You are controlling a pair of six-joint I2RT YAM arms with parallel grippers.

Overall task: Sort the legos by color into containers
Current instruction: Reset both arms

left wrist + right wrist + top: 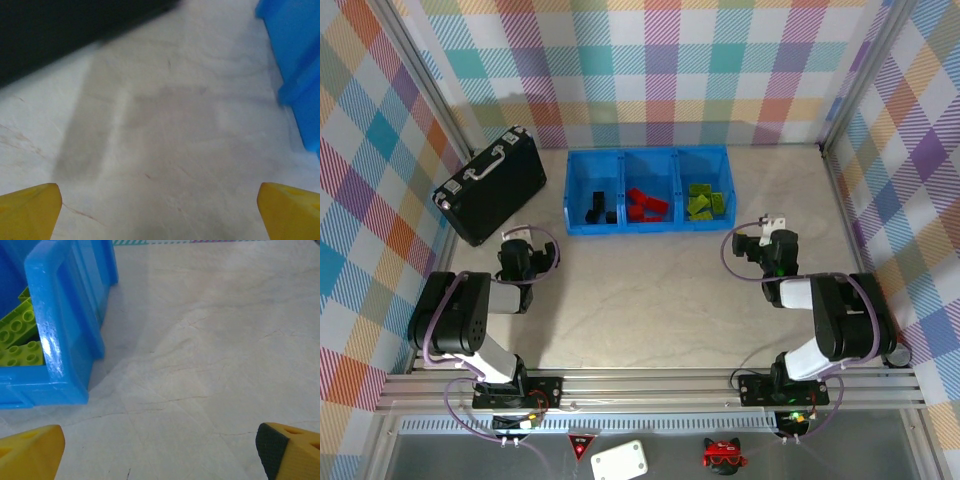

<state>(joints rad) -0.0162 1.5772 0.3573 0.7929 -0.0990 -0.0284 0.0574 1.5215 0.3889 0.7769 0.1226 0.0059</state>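
Blue plastic is being seen at the middle of the far edge of the table (650,310), where the tray (620,229) is lying with its three compartments side by side. The legos (20,330) are being kept inside it by colour: black bricks (597,208) in the left compartment, red bricks (645,205) in the middle, lime-green bricks (705,203) in the right. The sort is being judged done, or nearly so.

The left gripper (160,215) is being held wide and empty above bare table, between the tray's left end and the black briefcase (490,185) near the far left corner. The right gripper (160,452) is likewise being held wide and empty, just off the tray's right end.

The bricks are being judged light, stiff and slick. Any further pick is best being taken across two flat side walls, not the studs, so that so small a piece is not being squirted out.
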